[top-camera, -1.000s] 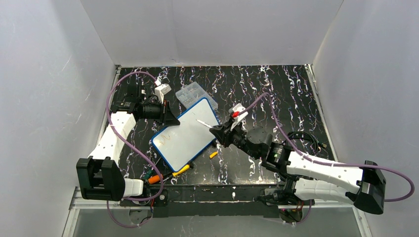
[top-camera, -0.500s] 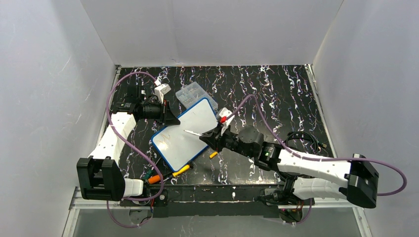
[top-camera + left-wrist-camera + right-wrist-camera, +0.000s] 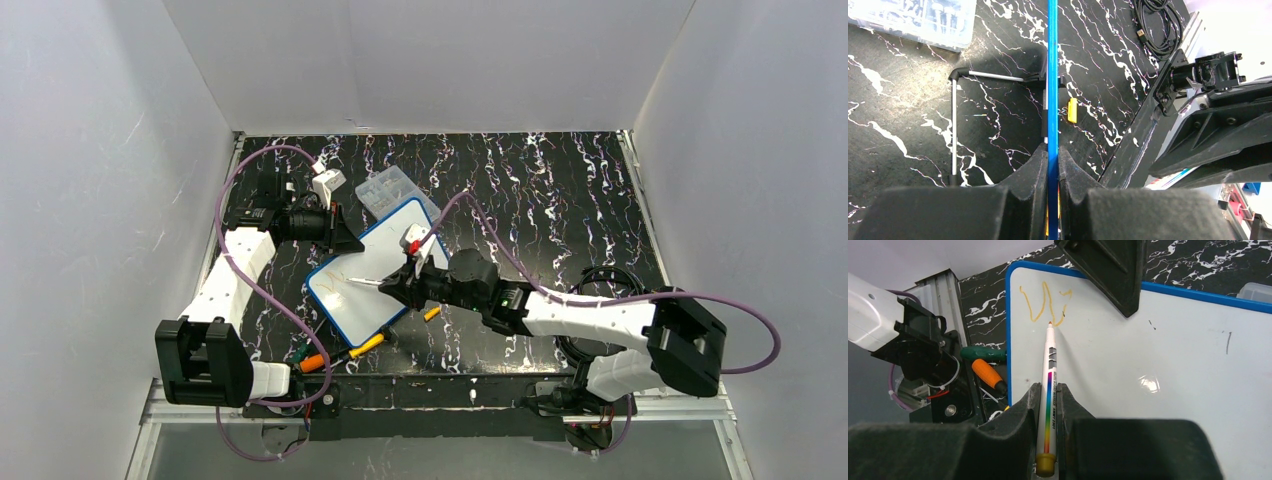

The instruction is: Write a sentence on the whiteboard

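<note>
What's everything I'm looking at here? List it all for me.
whiteboard: 1, white with blue rim, table centre-left
sentence: a few strokes, orange, board's left corner
marker: 1, white with rainbow stripe, in right gripper
compartment box: 1, clear, behind the board
screwdrivers: 2, orange and green handles, near edge
small piece: 1, yellow, beside the board
cable: 1 coil, black, right side
table: 1, black marbled
left gripper: 1, black, shut on the whiteboard's rim
right gripper: 1, black, shut on the marker

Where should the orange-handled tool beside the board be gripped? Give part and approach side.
Probably the thick orange handle, from straight above, jaws across its width: it lies flat on the table, and the green-handled tool and whiteboard rim crowd its sides.
</note>
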